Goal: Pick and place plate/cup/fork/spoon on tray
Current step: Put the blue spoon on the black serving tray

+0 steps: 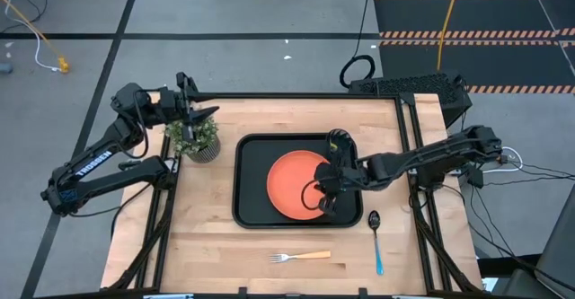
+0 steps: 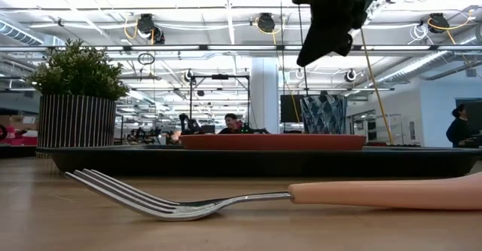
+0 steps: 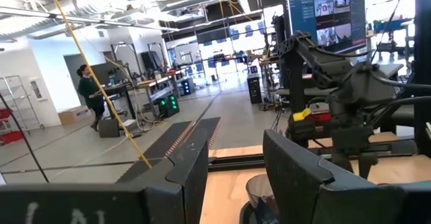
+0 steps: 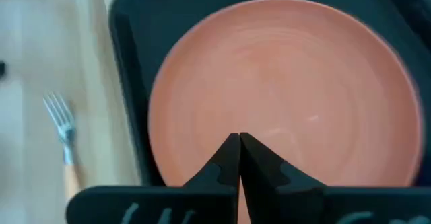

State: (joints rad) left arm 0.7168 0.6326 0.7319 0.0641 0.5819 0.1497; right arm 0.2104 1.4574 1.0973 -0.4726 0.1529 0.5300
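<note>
We hold our right gripper (image 4: 239, 142) clenched, empty, above the round orange plate (image 1: 301, 185) lying in the black rectangular tray (image 1: 247, 187); our left gripper (image 3: 232, 160) waits released by the potted plant (image 1: 194, 137).

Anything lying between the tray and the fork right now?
No. In the high view only bare wooden table separates the black rectangular tray from the tan-handled metal fork.

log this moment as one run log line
plate on tray | right pincer shut above plate | left pincer open over plant | fork, spoon on table

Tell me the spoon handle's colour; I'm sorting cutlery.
Light blue, on the spoon; clearest in the high view.
</note>
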